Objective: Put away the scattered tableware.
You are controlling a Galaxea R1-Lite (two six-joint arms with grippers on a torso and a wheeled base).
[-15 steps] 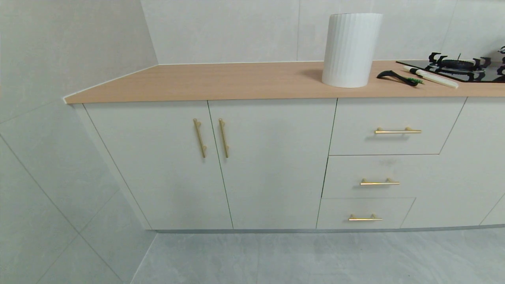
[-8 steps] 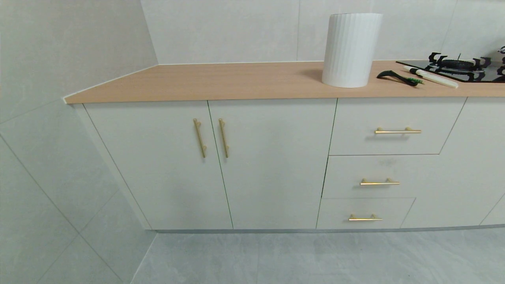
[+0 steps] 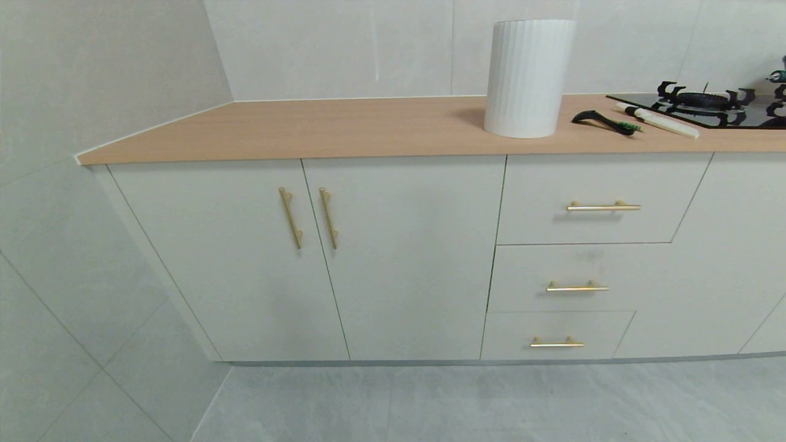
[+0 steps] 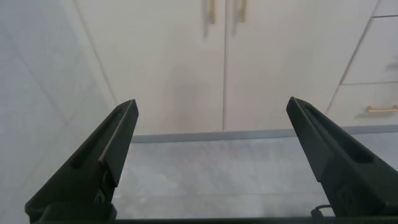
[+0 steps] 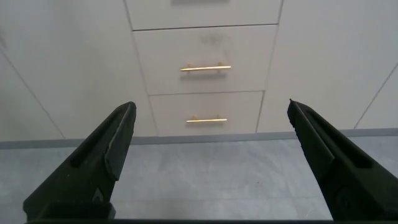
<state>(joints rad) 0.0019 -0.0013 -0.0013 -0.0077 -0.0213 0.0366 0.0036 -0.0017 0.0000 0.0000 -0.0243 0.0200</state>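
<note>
On the wooden counter [image 3: 319, 129] a black-handled utensil [image 3: 605, 121] and a long white utensil [image 3: 660, 120] lie side by side, just right of a tall white ribbed container [image 3: 525, 77]. My left gripper [image 4: 211, 155] hangs low and open over the floor, facing the double cabinet doors [image 4: 224, 56]. My right gripper [image 5: 211, 155] is open too, low before the drawers [image 5: 205, 59], nothing between its fingers.
A black gas hob [image 3: 712, 107] sits at the counter's far right. Below are two doors with gold handles [image 3: 307, 218] and three drawers with gold handles [image 3: 602, 207]. A tiled wall [image 3: 73, 184] closes off the left side; grey floor [image 3: 430, 405] lies in front.
The whole head view has shifted slightly left and things look a little lower, so the camera moved. Nothing on the counter has changed place.
</note>
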